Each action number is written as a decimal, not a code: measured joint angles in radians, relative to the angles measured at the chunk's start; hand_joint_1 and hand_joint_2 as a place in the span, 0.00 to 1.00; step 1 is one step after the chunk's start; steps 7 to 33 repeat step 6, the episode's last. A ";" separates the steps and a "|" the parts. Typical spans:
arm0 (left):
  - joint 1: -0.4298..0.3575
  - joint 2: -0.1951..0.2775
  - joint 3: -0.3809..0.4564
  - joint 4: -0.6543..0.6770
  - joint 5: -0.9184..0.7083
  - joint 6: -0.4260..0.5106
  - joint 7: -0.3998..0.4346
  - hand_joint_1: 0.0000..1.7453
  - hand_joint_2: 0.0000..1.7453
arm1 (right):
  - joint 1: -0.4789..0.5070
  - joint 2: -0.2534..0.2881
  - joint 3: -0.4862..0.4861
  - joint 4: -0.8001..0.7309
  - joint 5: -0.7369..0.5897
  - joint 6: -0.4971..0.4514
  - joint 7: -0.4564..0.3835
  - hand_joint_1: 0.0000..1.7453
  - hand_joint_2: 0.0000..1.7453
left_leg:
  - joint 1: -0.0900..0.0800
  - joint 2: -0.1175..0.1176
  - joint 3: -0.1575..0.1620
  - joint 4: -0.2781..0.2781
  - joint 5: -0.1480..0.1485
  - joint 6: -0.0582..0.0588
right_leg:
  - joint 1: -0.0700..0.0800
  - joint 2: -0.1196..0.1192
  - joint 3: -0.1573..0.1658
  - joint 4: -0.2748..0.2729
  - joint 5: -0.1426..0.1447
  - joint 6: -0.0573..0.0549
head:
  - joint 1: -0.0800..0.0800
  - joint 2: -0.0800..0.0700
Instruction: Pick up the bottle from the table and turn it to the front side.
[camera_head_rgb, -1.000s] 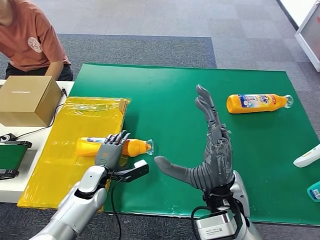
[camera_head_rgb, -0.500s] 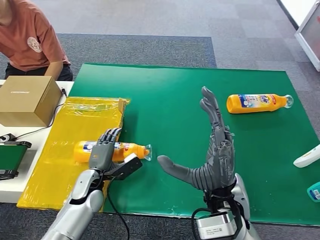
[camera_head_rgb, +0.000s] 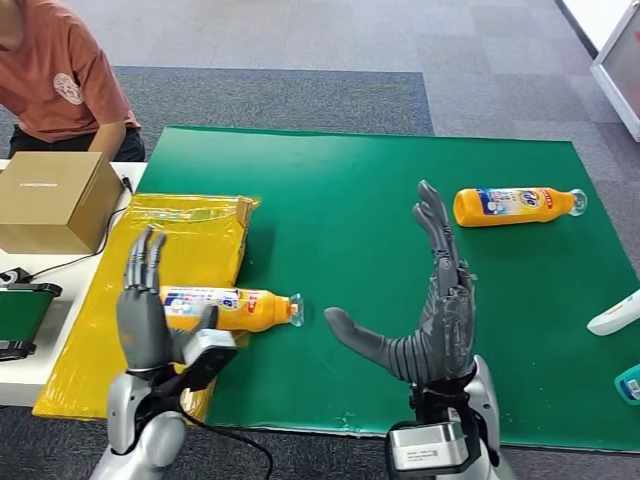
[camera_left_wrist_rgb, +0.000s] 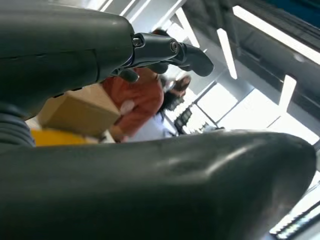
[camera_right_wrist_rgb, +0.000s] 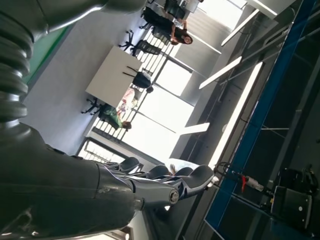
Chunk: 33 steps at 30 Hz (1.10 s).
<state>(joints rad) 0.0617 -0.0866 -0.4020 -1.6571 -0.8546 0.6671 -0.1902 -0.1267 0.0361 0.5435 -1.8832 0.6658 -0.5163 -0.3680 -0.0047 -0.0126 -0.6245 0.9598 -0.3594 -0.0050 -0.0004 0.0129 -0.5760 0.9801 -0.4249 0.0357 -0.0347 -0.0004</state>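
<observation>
Left hand (camera_head_rgb: 143, 315) open beside lying bottle (camera_head_rgb: 226, 306), right hand (camera_head_rgb: 430, 310) open, empty

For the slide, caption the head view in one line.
Both robot hands, left and right, raised open over the yellow sheet and the green mat; near bottle lying free.

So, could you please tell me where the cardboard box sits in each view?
Head view: cardboard box at the left edge, beside the yellow sheet.
Left wrist view: the box, between the left hand's thumb and fingers.
Right wrist view: not in it.
Shared landmark: the person's orange shirt behind the box.
</observation>
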 joint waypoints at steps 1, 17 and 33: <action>0.017 0.000 0.000 -0.031 0.110 0.007 -0.048 0.00 0.00 | 0.003 0.000 0.000 0.002 0.000 -0.004 0.002 0.00 1.00 | 0.000 0.000 0.000 0.000 0.000 0.000 | 0.000 0.000 0.000 0.000 0.000 0.000 | 0.000 0.000; 0.071 -0.001 0.002 -0.123 0.300 -0.009 -0.141 0.00 1.00 | 0.016 -0.001 0.000 0.010 -0.005 -0.007 0.006 0.00 1.00 | 0.000 0.000 0.000 0.000 -0.001 0.000 | 0.000 0.000 0.000 0.000 -0.001 0.000 | 0.000 0.000; 0.071 -0.001 0.002 -0.123 0.300 -0.009 -0.141 0.00 1.00 | 0.016 -0.001 0.000 0.010 -0.005 -0.007 0.006 0.00 1.00 | 0.000 0.000 0.000 0.000 -0.001 0.000 | 0.000 0.000 0.000 0.000 -0.001 0.000 | 0.000 0.000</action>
